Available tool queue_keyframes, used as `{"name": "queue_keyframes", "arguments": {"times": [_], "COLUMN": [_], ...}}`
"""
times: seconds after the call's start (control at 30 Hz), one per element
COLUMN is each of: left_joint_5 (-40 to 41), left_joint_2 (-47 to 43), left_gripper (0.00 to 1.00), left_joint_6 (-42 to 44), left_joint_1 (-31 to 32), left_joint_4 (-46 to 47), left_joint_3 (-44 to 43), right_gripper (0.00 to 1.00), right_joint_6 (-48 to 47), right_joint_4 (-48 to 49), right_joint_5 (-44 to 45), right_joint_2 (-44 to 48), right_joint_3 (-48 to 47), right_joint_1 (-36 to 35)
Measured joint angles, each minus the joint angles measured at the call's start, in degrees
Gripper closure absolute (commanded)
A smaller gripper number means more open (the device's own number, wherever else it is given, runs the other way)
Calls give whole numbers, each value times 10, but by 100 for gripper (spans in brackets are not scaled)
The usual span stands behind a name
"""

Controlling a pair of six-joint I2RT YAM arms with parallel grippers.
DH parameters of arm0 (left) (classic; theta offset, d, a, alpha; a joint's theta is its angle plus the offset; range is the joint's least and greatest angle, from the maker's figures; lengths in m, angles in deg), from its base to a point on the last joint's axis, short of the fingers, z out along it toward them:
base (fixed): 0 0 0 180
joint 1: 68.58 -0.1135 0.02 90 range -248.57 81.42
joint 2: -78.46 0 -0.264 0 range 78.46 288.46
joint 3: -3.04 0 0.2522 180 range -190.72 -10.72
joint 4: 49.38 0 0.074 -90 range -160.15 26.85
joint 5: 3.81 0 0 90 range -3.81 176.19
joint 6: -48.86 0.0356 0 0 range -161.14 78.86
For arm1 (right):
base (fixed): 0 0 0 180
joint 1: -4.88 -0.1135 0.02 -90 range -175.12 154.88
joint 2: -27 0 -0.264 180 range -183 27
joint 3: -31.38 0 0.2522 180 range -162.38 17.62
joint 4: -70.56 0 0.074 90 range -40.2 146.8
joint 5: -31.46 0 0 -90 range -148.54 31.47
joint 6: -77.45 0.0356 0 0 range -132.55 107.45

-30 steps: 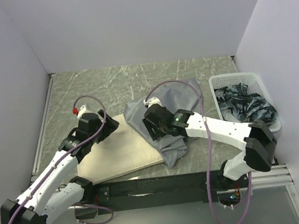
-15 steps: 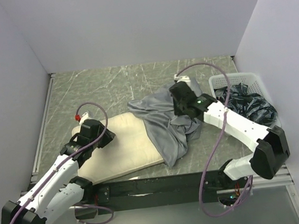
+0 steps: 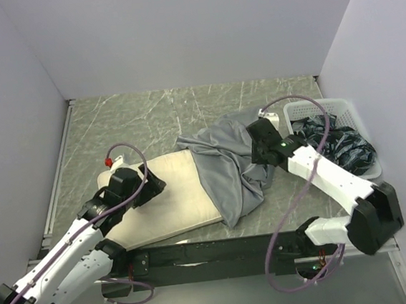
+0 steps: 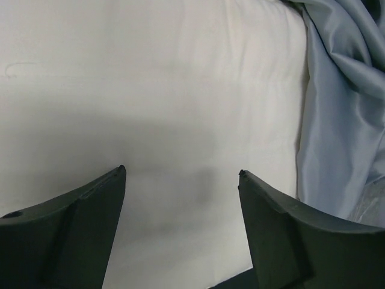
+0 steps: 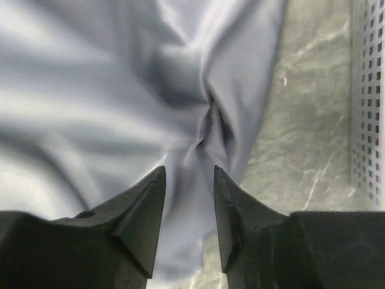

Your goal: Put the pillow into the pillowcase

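Observation:
The cream-white pillow point(image 3: 168, 198) lies flat at the near left of the table; its bear face does not show. The grey pillowcase point(image 3: 226, 165) is crumpled over the pillow's right end and trails toward the front edge. My left gripper point(image 3: 152, 184) hovers low over the pillow's left half, its jaws open wide with only the pillow point(image 4: 150, 90) below them and the pillowcase point(image 4: 343, 90) to the right. My right gripper point(image 3: 260, 145) sits at the pillowcase's right edge. In its wrist view the gripper point(image 5: 189, 168) is partly open, with grey pillowcase point(image 5: 120, 78) running under the gap.
A white perforated basket point(image 3: 326, 103) holding dark crumpled fabric point(image 3: 335, 146) stands at the right, close to my right arm; its wall point(image 5: 368, 90) shows in the right wrist view. Grey walls enclose the marbled table point(image 3: 149, 114) on three sides.
My right gripper has swung right and back from over the pillow to the pillowcase's right edge. My left gripper drew back slightly toward the front edge.

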Motion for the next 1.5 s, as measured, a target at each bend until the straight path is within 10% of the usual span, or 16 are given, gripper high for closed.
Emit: {"name": "queue_keyframes", "arguments": {"times": [0.2, 0.4, 0.5, 0.7, 0.8, 0.83, 0.93, 1.4, 1.5], "left_joint_5": [49, 121, 139, 150, 144, 141, 133, 106, 92], "left_joint_2": [21, 110, 137, 189, 200, 199, 188, 186, 192], "left_gripper": [7, 7, 21, 99, 99, 99, 99, 99, 99], "left_joint_6": [-29, -68, -80, -89, -92, -93, -94, -91, -91], "left_joint_1": [80, 148, 150, 151, 150, 150, 149, 41, -1], "left_joint_4": [-14, 0, 16, 78, 125, 141, 167, 123, 124], "left_joint_3": [-3, -21, -20, 7, 24, 31, 41, -88, -100], "right_gripper": [37, 38, 38, 39, 63, 85, 100, 99, 79], "right_joint_6": [15, 2, -10, -22, -26, -29, -33, -44, -39], "right_joint_4": [-21, 16, 33, 15, -1, -4, -31, -68, -38], "right_joint_5": [24, -14, -33, -43, -33, -31, -16, -79, -93], "right_joint_2": [88, -22, -123, -306, -352, -360, -377, -332, -308], "right_joint_3": [-43, -144, -176, -264, -313, -327, -371, -476, -419], "right_joint_1": [-136, -246, -249, -240, -223, -215, -202, -313, -284]}}
